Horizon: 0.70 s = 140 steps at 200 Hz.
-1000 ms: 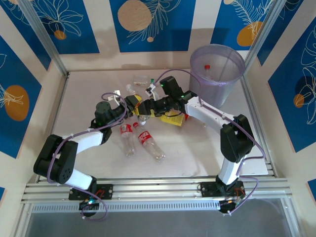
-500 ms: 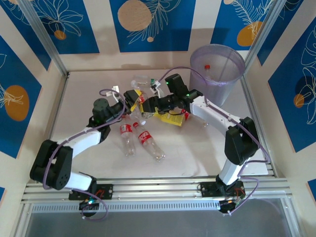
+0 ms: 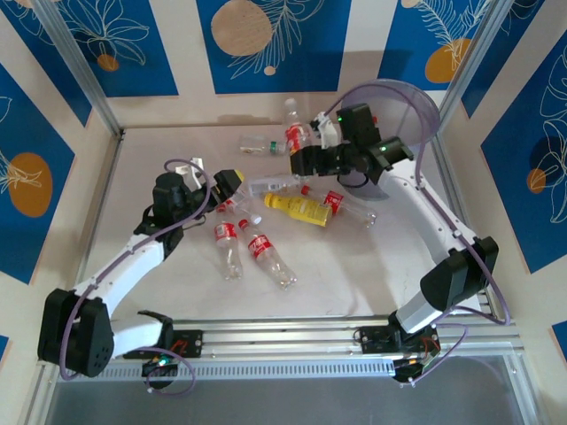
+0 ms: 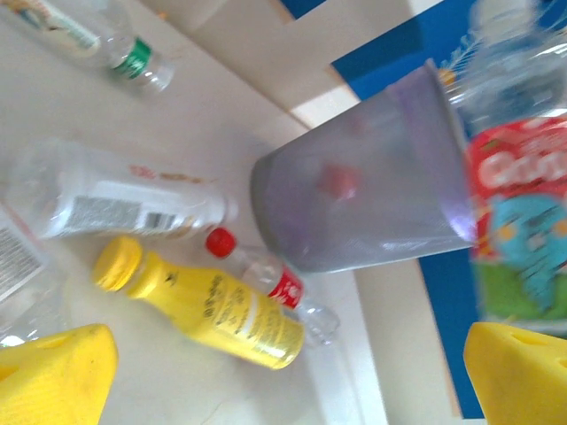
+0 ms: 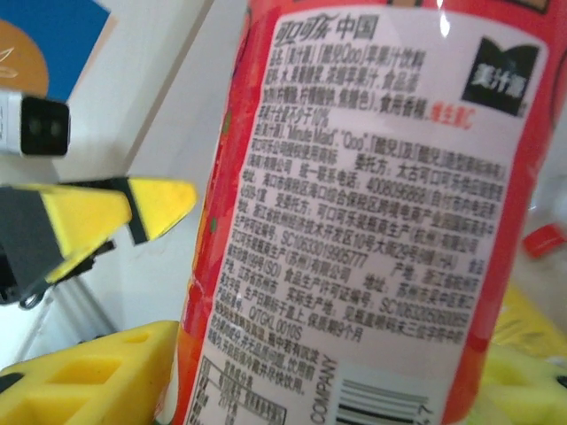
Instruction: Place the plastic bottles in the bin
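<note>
Upper centre, right gripper [image 3: 299, 150] clamps a bottle [image 3: 291, 119]; left gripper [image 3: 232, 181] gapes. A slipping grip could drop it short of the bin [image 3: 416, 102].

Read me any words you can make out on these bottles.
"美汁源": black badge on the lifted bottle.
"Minute Maid", "Qoo": fine print on its label.
"COMPANY": sideways beside its barcode.
Remaining Chinese print: small but partly readable, including "中国".
Labels on the yellow bottle and clear bottle: too blurred.
</note>
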{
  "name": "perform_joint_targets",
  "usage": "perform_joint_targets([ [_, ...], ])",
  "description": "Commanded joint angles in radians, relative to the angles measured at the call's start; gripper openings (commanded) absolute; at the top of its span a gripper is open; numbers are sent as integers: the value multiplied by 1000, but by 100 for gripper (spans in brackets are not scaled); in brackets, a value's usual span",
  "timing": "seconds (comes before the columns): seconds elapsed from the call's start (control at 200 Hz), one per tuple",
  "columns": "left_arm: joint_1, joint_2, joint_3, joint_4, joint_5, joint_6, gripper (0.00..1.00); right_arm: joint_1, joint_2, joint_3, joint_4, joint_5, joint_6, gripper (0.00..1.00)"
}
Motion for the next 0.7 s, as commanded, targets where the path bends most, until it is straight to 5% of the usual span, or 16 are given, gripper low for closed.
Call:
perform_joint_targets([
  [0.0, 14, -40, 17, -131, -23, 81, 100, -37, -27, 114, -116, 121, -93, 59],
  [0.335, 17, -78, 7, -229, -56, 123, 99, -195, 66, 393, -221, 350, -194, 58],
  [0.695, 17, -112, -17, -274, -81, 135, 99, -389, 264, 558, -257, 360, -230, 59],
])
